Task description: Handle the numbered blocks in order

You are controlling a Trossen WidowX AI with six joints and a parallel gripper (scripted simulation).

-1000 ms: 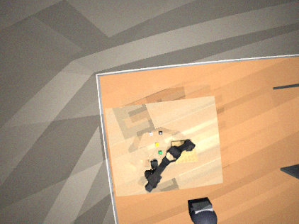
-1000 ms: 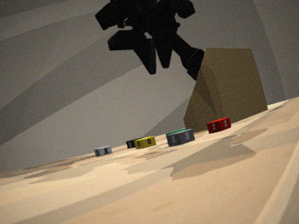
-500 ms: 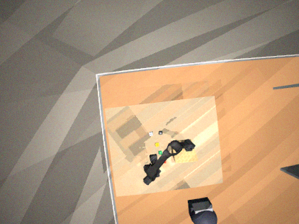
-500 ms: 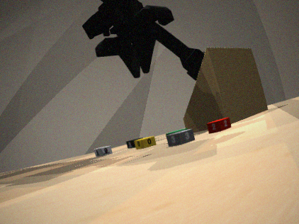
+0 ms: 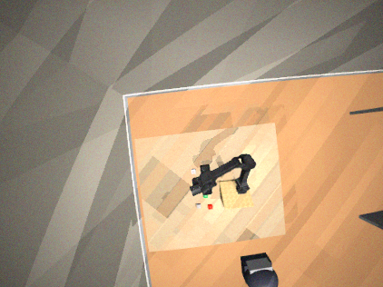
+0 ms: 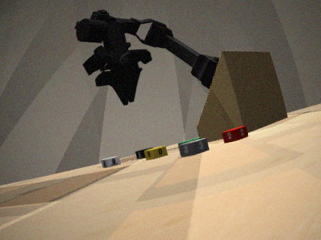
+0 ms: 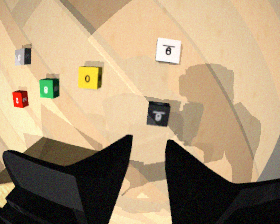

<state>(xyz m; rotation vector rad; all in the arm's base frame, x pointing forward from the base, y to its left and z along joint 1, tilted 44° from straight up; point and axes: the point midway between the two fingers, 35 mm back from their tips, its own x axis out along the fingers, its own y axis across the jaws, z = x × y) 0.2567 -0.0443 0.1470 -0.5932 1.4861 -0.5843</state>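
Wrist view: pincer (image 7: 148, 153) above counter (image 7: 213, 10), touching no block. Block 6 (image 7: 158, 113) nearest, just ahead of fingertips. Block 9 (image 7: 168, 50) farther ahead, slightly right. Block 0 (image 7: 89, 77) ahead-left. Left of it, unreadable block (image 7: 49, 87), then block 2 (image 7: 20, 98) leftmost. Block 3 (image 7: 24, 56) behind these two, far left. All blocks rest apart on counter.

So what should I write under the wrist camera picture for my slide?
Narrowed, empty gripper hovers above the black block, with five more coloured blocks spread beyond.
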